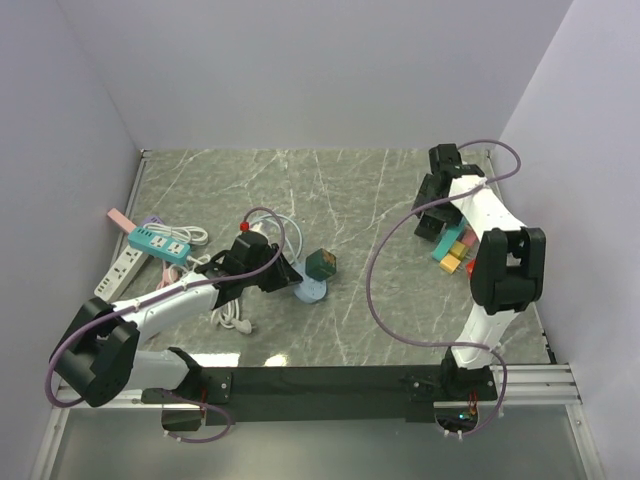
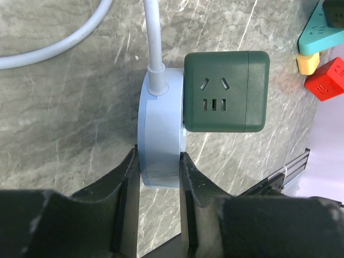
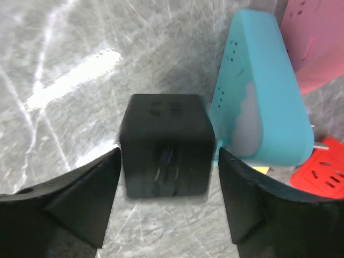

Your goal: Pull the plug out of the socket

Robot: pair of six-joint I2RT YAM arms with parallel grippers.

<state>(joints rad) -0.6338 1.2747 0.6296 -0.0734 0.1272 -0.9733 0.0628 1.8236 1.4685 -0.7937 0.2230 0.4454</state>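
Obs: left fingers (image 2: 128,172) pinched the socket (image 2: 158,129) by its rim, probably bracing it for the pull. The plug (image 2: 226,91) was still seated, just beyond their tips. Right fingers (image 3: 80,199) were spread wide, straddling a cube (image 3: 164,145).

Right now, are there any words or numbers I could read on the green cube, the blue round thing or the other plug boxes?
No words or numbers can be read anywhere.
Dark green plastic cube: only socket holes.
Pale blue round plastic piece: plain.
Black plastic cube: blurred, only slots.
Turquoise plastic power strip and red plastic cube: only holes.
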